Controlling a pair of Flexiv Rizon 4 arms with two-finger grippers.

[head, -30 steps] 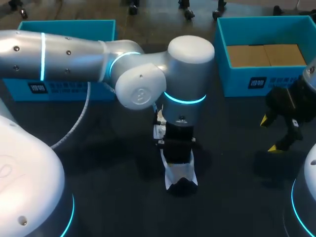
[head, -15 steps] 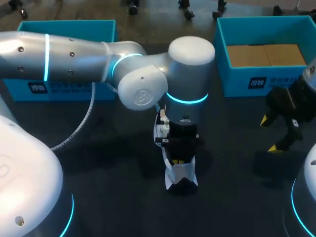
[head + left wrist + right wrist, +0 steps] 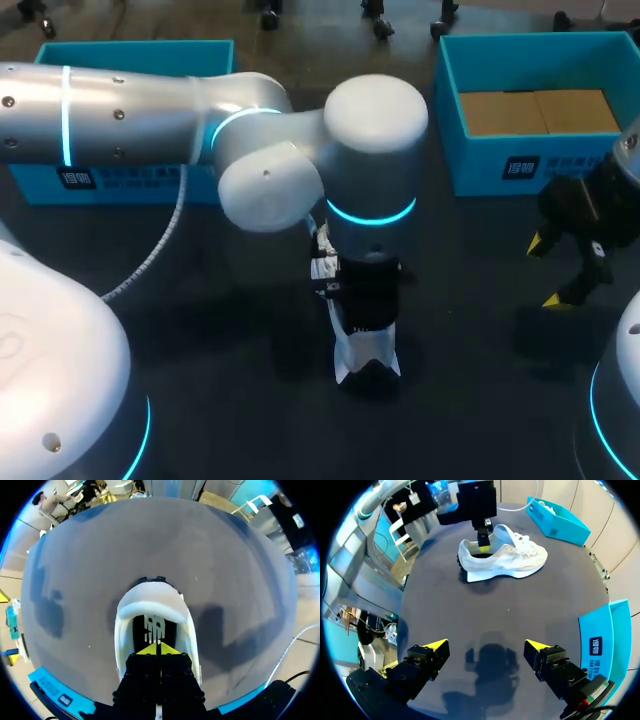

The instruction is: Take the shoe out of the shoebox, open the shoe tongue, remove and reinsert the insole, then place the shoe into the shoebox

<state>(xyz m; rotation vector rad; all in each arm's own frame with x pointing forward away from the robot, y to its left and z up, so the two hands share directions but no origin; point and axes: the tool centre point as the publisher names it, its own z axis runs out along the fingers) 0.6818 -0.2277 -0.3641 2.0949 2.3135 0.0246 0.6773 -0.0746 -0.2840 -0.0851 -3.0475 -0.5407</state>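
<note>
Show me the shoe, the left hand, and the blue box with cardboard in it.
shoe point(image 3: 510, 562), right wrist view, on the white side of its upper.
left hand point(image 3: 159, 649), left wrist view, midway between its yellow tips.
blue box point(image 3: 480, 165), head view, on its front wall.

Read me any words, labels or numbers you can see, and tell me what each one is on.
White label on left blue box: too blurred to read.
White label on right blue box: too small to read.
Pale logo mark on insole inside shoe: no readable words.
Nothing else legible.
</note>
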